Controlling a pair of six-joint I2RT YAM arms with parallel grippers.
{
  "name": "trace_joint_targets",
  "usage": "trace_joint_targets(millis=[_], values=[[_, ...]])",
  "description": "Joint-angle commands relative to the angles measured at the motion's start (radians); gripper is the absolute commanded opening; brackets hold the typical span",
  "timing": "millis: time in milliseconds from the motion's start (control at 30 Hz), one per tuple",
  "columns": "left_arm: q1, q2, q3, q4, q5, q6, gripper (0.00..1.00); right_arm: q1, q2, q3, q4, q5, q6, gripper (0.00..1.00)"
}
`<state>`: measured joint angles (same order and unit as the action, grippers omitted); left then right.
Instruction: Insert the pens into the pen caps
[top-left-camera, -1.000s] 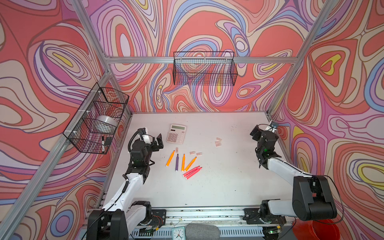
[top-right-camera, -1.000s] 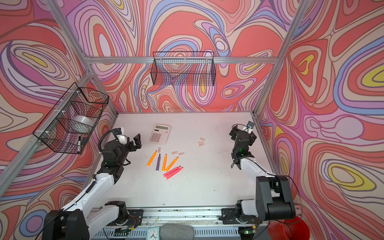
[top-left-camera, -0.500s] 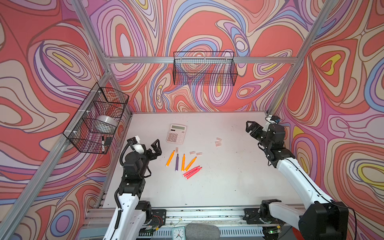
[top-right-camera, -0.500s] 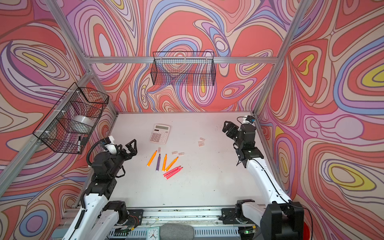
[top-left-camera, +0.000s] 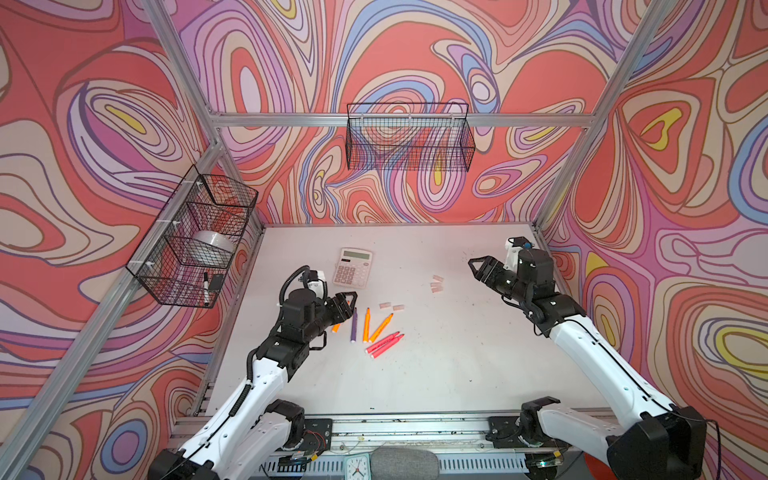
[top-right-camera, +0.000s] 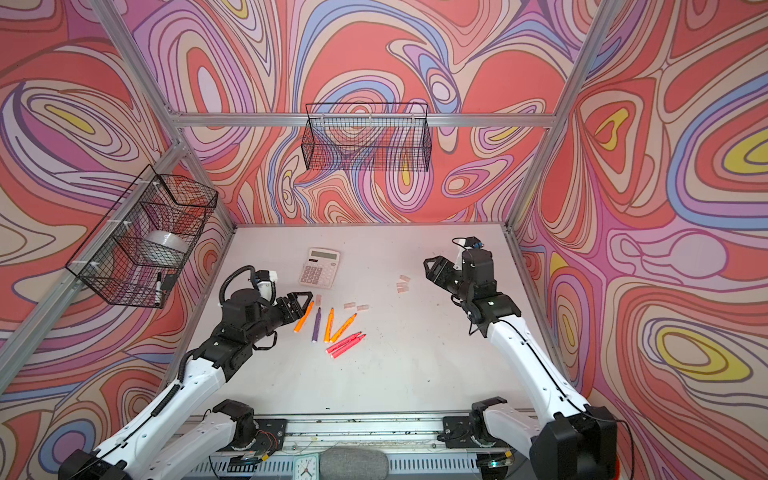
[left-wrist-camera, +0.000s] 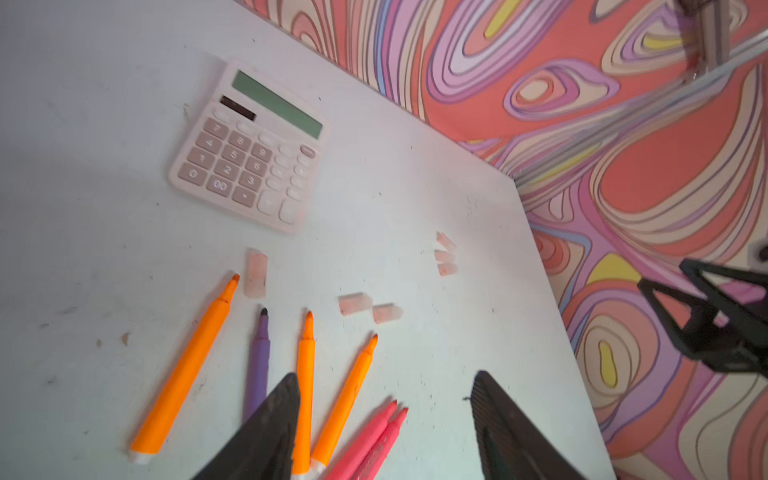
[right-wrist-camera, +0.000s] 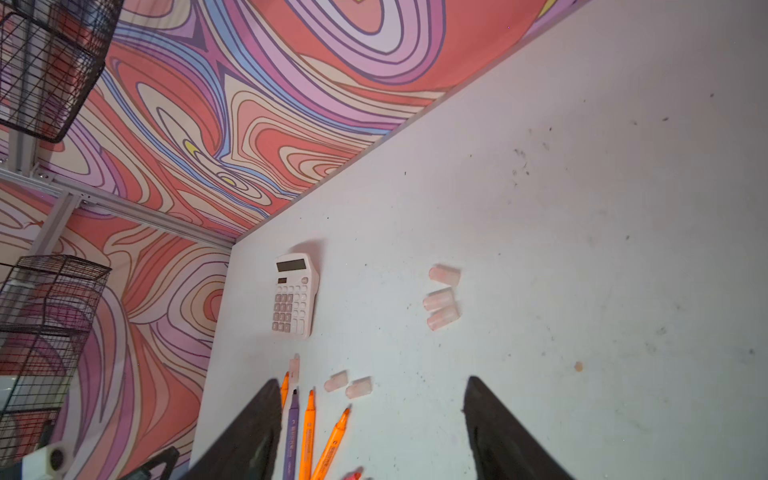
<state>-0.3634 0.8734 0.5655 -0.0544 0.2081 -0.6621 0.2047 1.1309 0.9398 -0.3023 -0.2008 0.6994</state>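
Note:
Several pens lie fanned out left of the table's middle: three orange (top-left-camera: 366, 325), one purple (top-left-camera: 353, 326) and two pink-red (top-left-camera: 384, 344). Pale pen caps lie loose: two (top-left-camera: 391, 306) just beyond the pens, three (top-left-camera: 436, 283) further right, one (top-right-camera: 318, 297) by the leftmost orange pen (top-right-camera: 303, 318). My left gripper (top-left-camera: 345, 302) hovers open over that pen's tip and holds nothing; in the left wrist view its fingers (left-wrist-camera: 274, 419) frame the pens. My right gripper (top-left-camera: 480, 268) hangs open and empty, right of the three caps (right-wrist-camera: 442, 299).
A pink calculator (top-left-camera: 352, 268) lies behind the pens. A wire basket (top-left-camera: 191, 245) on the left wall holds a tape roll and a black-and-white marker (top-left-camera: 205, 286). Another wire basket (top-left-camera: 409, 141) hangs on the back wall.
Both arms have unfolded from the table's sides and reached inward. The left gripper came over the leftmost pen, the right one toward the three caps. Both jaws stand a little narrower.

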Motion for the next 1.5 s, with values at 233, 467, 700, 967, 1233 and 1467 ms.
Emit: trace_joint_targets(millis=[233, 467, 700, 967, 1233, 1467], values=[[-0.512, 0.091, 0.032, -0.263, -0.38, 0.306, 0.62, 0.006, 0.024, -0.129, 0.142, 0.076, 0.011, 0.62], [-0.565, 0.285, 0.093, -0.291, -0.339, 0.314, 0.61, 0.007, 0.037, -0.177, 0.108, 0.116, 0.014, 0.54], [-0.567, 0.437, 0.156, -0.319, -0.331, 0.317, 0.61, 0.009, 0.028, -0.171, 0.098, 0.156, -0.005, 0.55], [-0.566, 0.508, 0.182, -0.323, -0.318, 0.322, 0.61, 0.023, 0.081, -0.149, 0.089, 0.142, -0.007, 0.53], [-0.567, 0.613, 0.231, -0.349, -0.326, 0.32, 0.59, 0.045, 0.09, -0.136, 0.075, 0.16, -0.009, 0.53], [-0.566, 0.684, 0.263, -0.371, -0.317, 0.321, 0.57, 0.054, 0.091, -0.128, 0.063, 0.172, -0.009, 0.52]])
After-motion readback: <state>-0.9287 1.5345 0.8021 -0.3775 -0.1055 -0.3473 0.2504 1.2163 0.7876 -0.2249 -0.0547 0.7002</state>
